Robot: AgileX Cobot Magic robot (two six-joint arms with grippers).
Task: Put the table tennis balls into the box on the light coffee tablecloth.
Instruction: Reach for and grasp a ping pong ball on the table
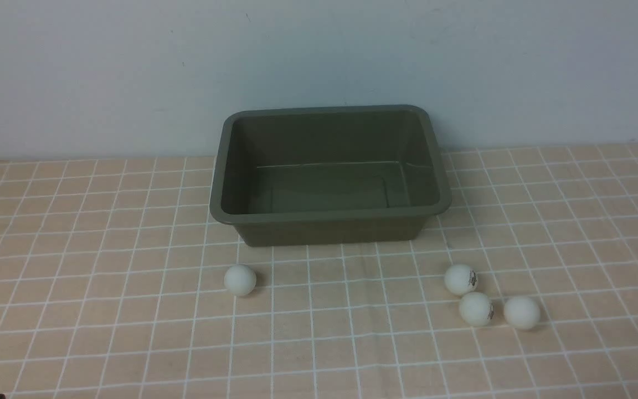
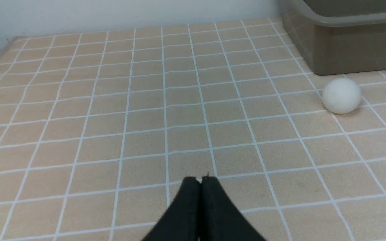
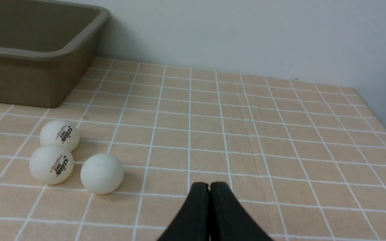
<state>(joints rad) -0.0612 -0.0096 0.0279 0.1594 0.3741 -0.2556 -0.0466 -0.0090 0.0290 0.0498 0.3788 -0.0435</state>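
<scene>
Left gripper [image 2: 201,179] and right gripper [image 3: 209,184] both clamped closed, empty; lone ball [image 1: 240,279] lies lower centre-left, left arm's side; three balls [image 1: 476,308] cluster lower right.

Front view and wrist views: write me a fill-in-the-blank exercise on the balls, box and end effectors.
On the cloth lie ____ balls.
The lone ball sits on the robot's ____ side.
Inside, the box is ____.
The left end effector and right end effector are both ____.
Missing: four, left, empty, shut.
</scene>
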